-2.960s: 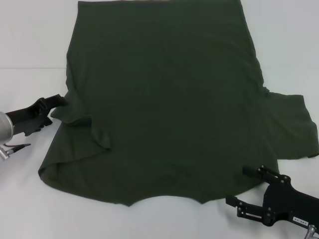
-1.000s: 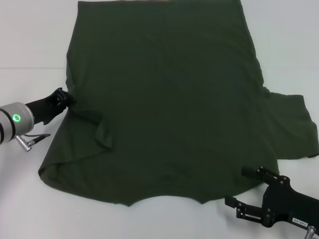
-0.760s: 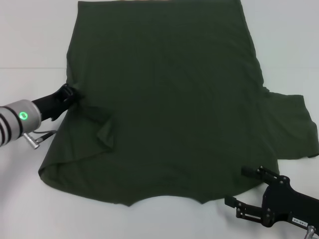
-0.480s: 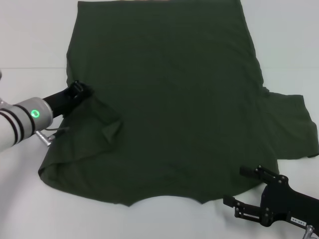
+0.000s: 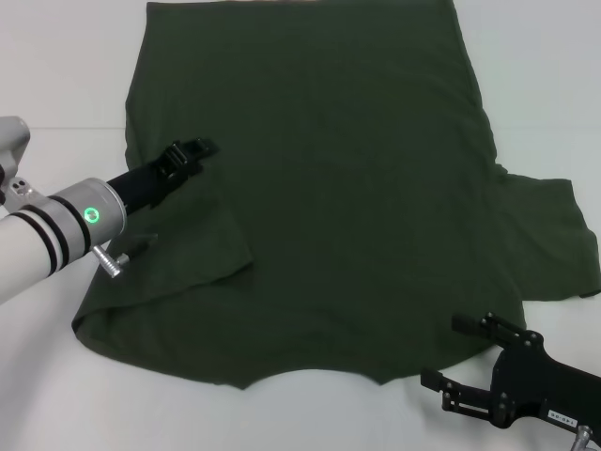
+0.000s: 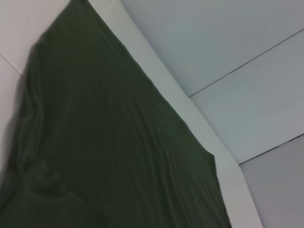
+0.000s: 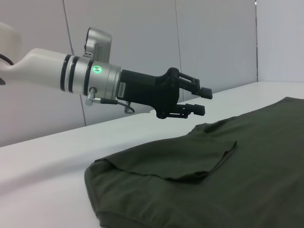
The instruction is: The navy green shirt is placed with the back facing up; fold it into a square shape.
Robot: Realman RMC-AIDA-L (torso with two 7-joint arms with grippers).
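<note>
The navy green shirt lies spread on the white table, its neckline at the near edge. Its left sleeve is folded inward and lies flat on the body. My left gripper hovers just above the shirt's left side. In the right wrist view this left gripper is open, with nothing between its fingers. The folded sleeve lies below it. My right gripper hovers open above the table by the shirt's near right corner. The right sleeve sticks out flat. The left wrist view shows only shirt, table and wall.
White table surrounds the shirt on the left, right and near sides. The shirt's far hem runs out of the head view at the top. A pale panelled wall stands behind the table.
My left gripper moved right and forward over the shirt, dragging the left sleeve inward. It then let go, and the sleeve now lies folded on the body. The right arm stayed put.
</note>
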